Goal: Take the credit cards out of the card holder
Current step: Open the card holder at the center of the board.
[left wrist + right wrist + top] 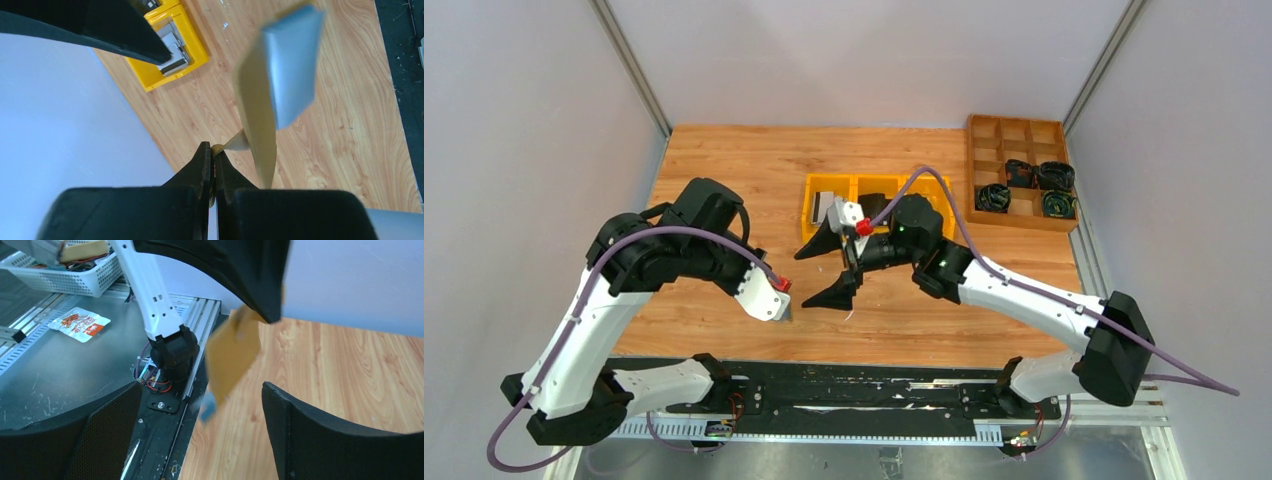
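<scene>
The card holder [260, 115] hangs in the air over the table, with a mustard-yellow cover and a silvery-grey face [292, 65]. My left gripper [214, 150] is shut on a thin mustard flap of it. In the right wrist view the holder [232, 357] dangles from the left gripper's black fingers, a bluish-grey corner [207, 407] showing at its lower end. I cannot make out any separate credit cards. My right gripper [829, 268] is open and empty, just right of the left gripper [779, 305], its jaws wide apart and facing the holder [200, 385].
Yellow bins [824, 190] stand behind the grippers; one holds a silvery-grey block [172, 52]. A brown divided tray [984, 130] with black coiled items is at the back right. The black rail [165, 440] runs along the table's near edge, with a white basket [75, 275] beyond it.
</scene>
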